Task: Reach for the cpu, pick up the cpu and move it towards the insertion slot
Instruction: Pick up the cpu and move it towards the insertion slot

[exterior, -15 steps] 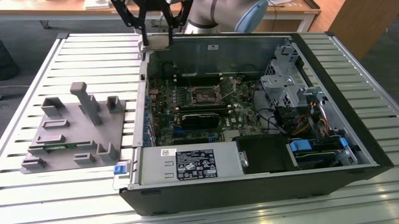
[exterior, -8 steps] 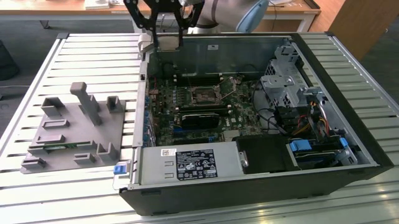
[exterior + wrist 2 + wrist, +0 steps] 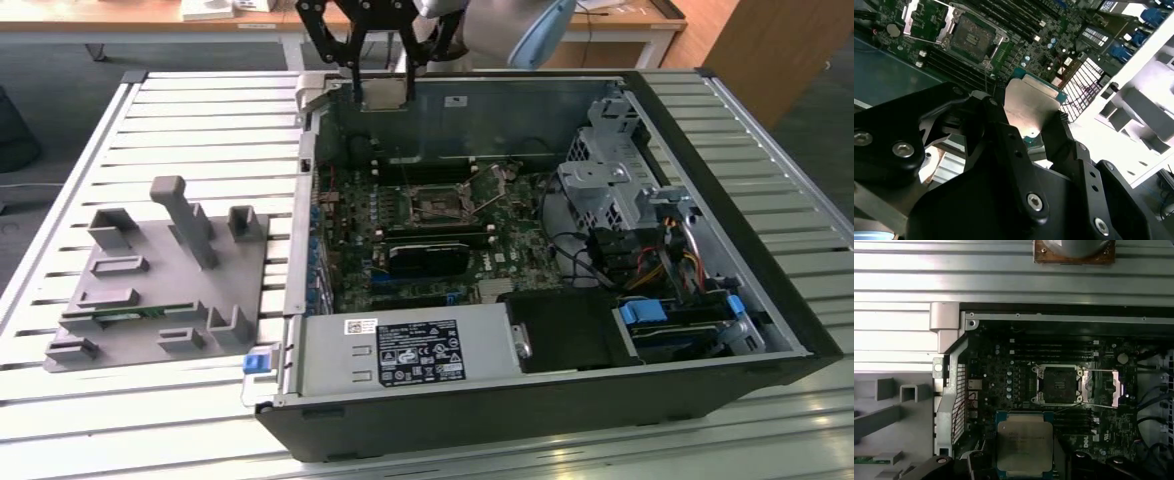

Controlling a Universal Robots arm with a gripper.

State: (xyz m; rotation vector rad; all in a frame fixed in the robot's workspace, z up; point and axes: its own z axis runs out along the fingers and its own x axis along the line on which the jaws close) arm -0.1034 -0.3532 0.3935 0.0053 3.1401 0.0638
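My gripper (image 3: 380,82) hangs over the far wall of the open computer case (image 3: 747,250), shut on the cpu (image 3: 383,92). The cpu is a thin square chip with a silver top plate, held by two opposite edges between black fingers (image 3: 1004,145). Both wrist views show it, as the cpu (image 3: 1029,107) and the cpu (image 3: 1025,442). The insertion slot (image 3: 438,203) is a silver-framed socket with a dark centre, lying open on the green motherboard. In the first wrist view the insertion slot (image 3: 1059,385) lies a short way past the held chip, with its metal cover (image 3: 1104,388) folded aside.
A grey fixture (image 3: 160,275) with upright posts and a narrow green strip (image 3: 134,318) sits on the slatted table at the exterior view's left. Inside the case are a power supply (image 3: 407,352), a black block (image 3: 430,250), cables and a drive cage (image 3: 607,190).
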